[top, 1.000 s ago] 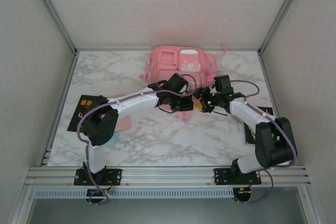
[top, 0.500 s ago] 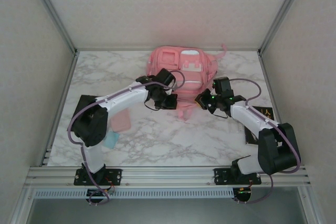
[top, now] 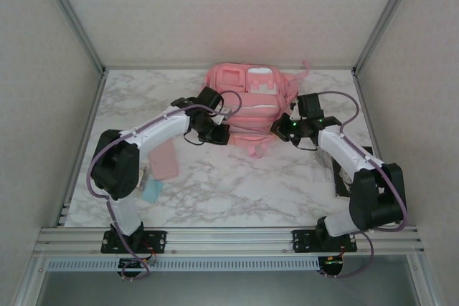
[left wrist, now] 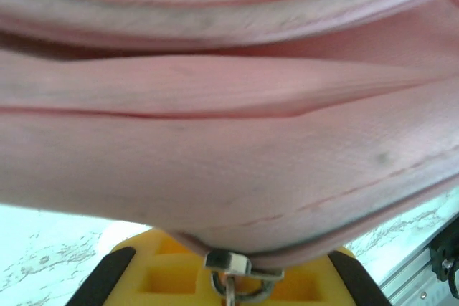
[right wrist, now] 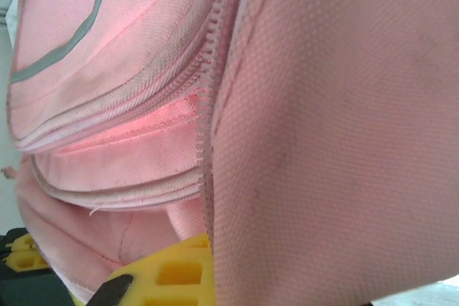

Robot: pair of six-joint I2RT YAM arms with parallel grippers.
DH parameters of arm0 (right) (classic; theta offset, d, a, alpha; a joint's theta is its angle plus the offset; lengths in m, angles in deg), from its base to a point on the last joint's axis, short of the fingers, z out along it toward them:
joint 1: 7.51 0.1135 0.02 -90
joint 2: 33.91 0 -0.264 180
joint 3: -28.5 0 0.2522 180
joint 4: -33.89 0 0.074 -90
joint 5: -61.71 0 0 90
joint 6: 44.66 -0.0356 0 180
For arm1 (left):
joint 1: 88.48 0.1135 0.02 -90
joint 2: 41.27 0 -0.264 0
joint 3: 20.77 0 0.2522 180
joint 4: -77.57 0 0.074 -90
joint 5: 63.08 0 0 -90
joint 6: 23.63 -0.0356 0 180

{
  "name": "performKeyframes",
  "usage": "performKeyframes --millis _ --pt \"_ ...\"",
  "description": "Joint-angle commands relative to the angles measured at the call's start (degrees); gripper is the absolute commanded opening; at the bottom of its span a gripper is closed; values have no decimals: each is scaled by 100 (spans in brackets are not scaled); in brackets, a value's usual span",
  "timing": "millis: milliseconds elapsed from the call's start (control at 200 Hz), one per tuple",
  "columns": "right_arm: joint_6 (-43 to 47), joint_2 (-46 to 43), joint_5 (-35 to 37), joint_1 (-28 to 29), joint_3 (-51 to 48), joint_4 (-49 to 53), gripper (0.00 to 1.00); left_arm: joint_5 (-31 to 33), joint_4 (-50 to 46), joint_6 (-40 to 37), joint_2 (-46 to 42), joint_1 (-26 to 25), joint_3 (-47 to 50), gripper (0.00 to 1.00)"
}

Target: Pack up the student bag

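As left pincer (top: 224, 132) and right pincer (top: 280, 128) clamp it, the student bag (top: 251, 94) lies between.

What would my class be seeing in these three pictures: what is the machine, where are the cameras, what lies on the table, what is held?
Two robot arms are bolted to a marble table. One picture looks down from above; the other two come from cameras on the wrists. A pink bag lies at the far side, a pink pouch nearer, on the left. The left gripper pinches the bag's edge by a zip pull; the right gripper is shut on its fabric.
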Motion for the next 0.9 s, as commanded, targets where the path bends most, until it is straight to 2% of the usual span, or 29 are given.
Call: performKeyframes --millis 0,115,225,275,310,315,320,335,370,410,501,671,791,896 --pt "880 462 328 -272 704 63 0 -389 -587 -267 -233 -357 -63 0" --pt "1194 1016 553 -299 1451 285 0 -652 -409 142 -41 -723 -77 0" --pt "1060 1360 503 -346 1932 498 1 -673 -20 637 143 -849 -96 0" --pt "927 1387 435 -345 1995 561 20 -657 165 819 211 -892 -161 0" --pt "750 1351 443 -346 1991 651 43 -657 296 947 266 -913 -227 0" --pt "750 1351 443 -346 1991 651 43 -650 322 966 275 -914 -239 0" --pt "711 1335 443 -342 1981 673 50 -647 349 989 285 -914 -245 0" --pt "645 1303 448 -340 1961 701 56 -635 416 1046 309 -922 -268 0" --pt "502 1200 443 -343 1870 743 65 -620 559 1152 367 -939 -355 0" --pt "346 1055 431 -347 1746 758 69 -545 674 1246 449 -948 -469 0" --pt "-90 530 316 -347 1163 618 72 -294 837 1387 606 -950 -706 0" --pt "-815 -273 -121 -331 94 214 73 -154 1172 1541 776 -950 -927 0" --pt "-1785 -525 -603 -228 -832 -972 73 -287 1275 1486 785 -966 -938 0" --pt "-2452 -352 -469 88 -1156 -2046 73 -408 1086 1321 830 -1011 -913 0"
